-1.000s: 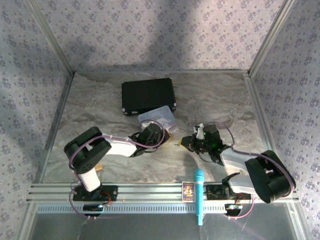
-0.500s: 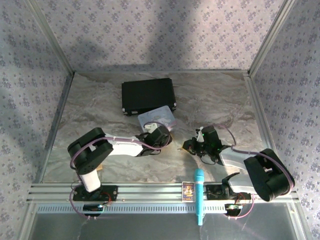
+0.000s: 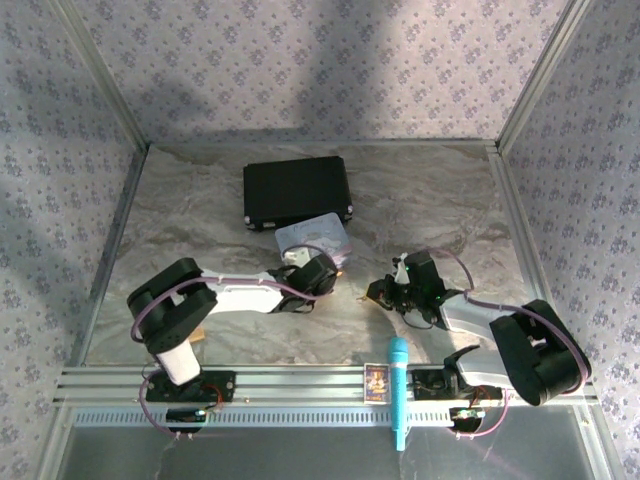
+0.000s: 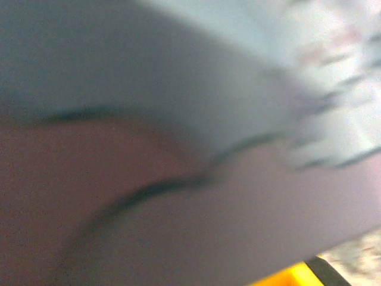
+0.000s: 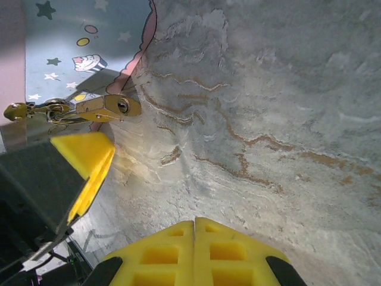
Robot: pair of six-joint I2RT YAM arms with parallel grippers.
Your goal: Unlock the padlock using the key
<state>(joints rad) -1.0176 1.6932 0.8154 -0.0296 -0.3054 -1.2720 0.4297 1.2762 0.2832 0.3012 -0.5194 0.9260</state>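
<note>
Brass padlock [image 5: 107, 106] at tin [image 5: 71, 42] edge.
Tools: right gripper [image 5: 194, 223] pressed closed, hold unclear; left gripper [image 3: 333, 270] beside padlock, opening unreadable.

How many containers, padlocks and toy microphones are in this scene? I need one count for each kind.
Containers: 2, the black case and the pastel tin
Padlocks: 1
Toy microphones: 1
Total: 4

The case [image 3: 297, 192] lies at the back of the table [image 3: 200, 220], with the tin [image 3: 318, 236] just before it. The padlock [image 5: 107, 106] lies at the tin's edge, beside the left gripper [image 3: 335, 268]. The right gripper [image 5: 195, 226] is further right, apart from the padlock. On the front rail [image 3: 250, 380], a card [image 3: 376, 382] sits just left of a microphone [image 3: 398, 385].
</note>
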